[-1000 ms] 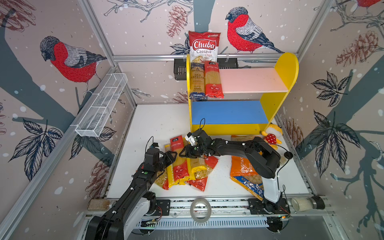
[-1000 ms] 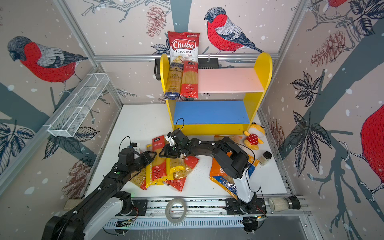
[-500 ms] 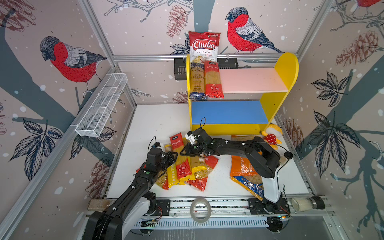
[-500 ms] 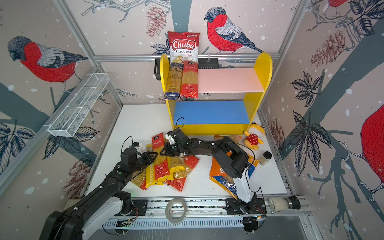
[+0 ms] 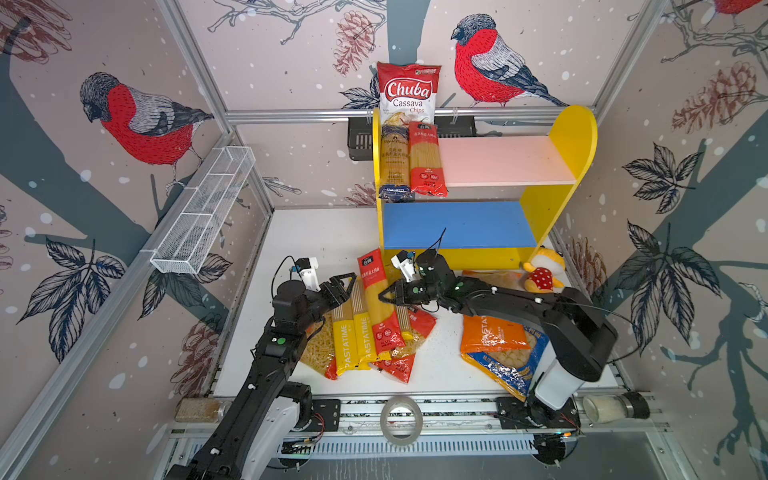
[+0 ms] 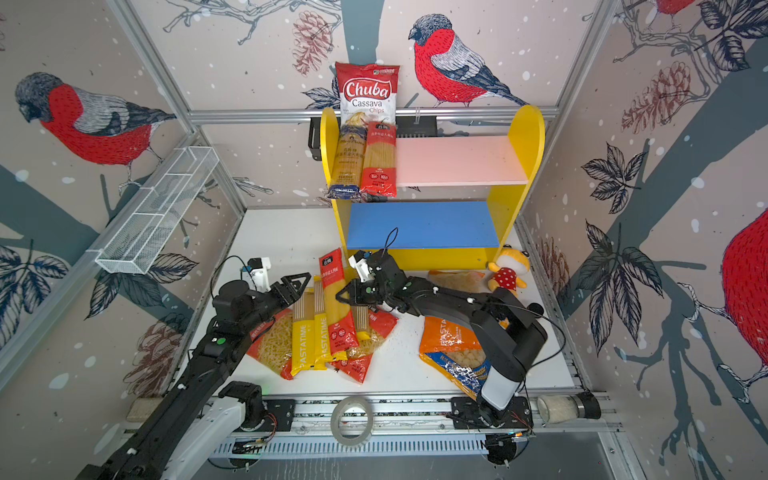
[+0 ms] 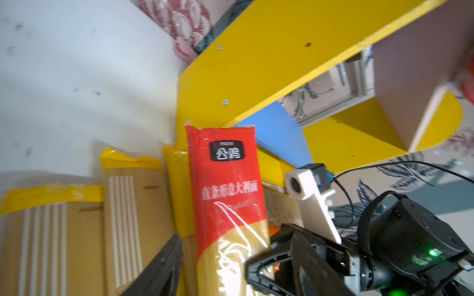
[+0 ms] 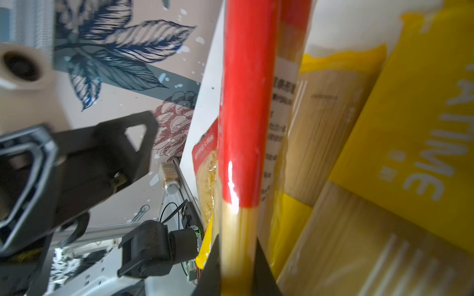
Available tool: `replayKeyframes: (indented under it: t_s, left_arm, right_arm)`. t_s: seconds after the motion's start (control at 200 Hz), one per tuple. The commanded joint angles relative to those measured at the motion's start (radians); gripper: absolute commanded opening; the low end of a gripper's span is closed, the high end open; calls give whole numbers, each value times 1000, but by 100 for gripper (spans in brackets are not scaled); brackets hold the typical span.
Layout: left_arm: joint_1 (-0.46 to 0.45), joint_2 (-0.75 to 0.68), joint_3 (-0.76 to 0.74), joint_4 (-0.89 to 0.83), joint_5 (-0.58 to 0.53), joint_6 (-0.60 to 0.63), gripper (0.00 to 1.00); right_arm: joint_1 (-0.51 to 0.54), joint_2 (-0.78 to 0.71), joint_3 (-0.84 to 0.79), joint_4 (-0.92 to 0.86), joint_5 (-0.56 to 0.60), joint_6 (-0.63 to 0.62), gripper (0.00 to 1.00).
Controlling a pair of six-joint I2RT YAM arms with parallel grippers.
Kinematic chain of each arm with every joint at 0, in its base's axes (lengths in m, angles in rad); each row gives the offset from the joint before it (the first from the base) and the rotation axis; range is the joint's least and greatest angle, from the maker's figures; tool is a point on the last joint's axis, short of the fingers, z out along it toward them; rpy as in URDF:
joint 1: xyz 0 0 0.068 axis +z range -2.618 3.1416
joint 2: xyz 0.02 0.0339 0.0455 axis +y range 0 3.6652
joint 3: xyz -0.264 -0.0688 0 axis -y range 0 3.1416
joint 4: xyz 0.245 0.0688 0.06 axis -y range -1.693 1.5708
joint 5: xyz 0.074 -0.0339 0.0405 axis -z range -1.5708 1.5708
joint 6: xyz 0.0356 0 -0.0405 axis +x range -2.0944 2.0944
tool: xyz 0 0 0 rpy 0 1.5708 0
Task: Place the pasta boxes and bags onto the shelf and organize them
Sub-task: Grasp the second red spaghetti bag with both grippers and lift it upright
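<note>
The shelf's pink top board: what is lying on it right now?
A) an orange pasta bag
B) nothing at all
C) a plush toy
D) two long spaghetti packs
D: in a top view, a dark blue spaghetti pack and a red spaghetti pack lie side by side at the left end of the pink board; the rest of the board is bare.

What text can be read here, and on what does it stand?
"Chuba Cassava Chips": chips bag.
"PASTATIME": both yellow spaghetti packs.
"公鸡" and "直条形意大利面": red spaghetti pack beside them.
"SPAGHETTI": dark blue pack on the shelf.
Other print is too small or blurred.
</note>
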Motion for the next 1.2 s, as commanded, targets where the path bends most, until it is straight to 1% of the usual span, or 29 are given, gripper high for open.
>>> replayKeyframes:
  t_s: [0.0,0.065,0.145,0.22,0.305,0.425,0.525,0.68,0.78,0.88,0.941,0.996,1.196]
  left_arm:
    - [-5,14,-2,184,133,-15,71]
    - [-45,22,3,260,144,-21,74]
    - [-135,33,29,313,105,21,77]
    - [-195,63,56,352,105,56,79]
    - [-213,108,70,392,113,64,79]
    - [-219,163,88,469,138,42,78]
    - [-244,202,128,522,156,35,77]
    - [-329,226,200,536,150,119,74]
    - [-360,239,215,563,149,150,68]
    - [-371,258,226,600,161,145,57]
    - [-376,263,231,626,165,141,48]
    - [-383,269,243,638,171,144,43]
    - [-405,293,299,623,186,166,27]
  right_arm:
    - [-6,-114,-49,176,-6,-99,9]
    - [-12,-178,-77,184,-2,-131,9]
    - [-26,-242,-98,191,-13,-157,9]
    - [-42,-286,-106,201,-39,-171,9]
    - [-58,-335,-116,219,-70,-178,8]
    - [-81,-398,-116,221,-95,-193,9]
    - [-87,-452,-115,231,-131,-214,8]
    - [-86,-499,-111,207,-144,-277,9]
    - [-85,-526,-126,212,-152,-314,8]
    - [-85,-555,-147,240,-164,-338,8]
    - [-84,-570,-163,260,-166,-349,9]
    - [-87,-577,-170,258,-162,-360,9]
    - [-109,-577,-194,278,-176,-343,12]
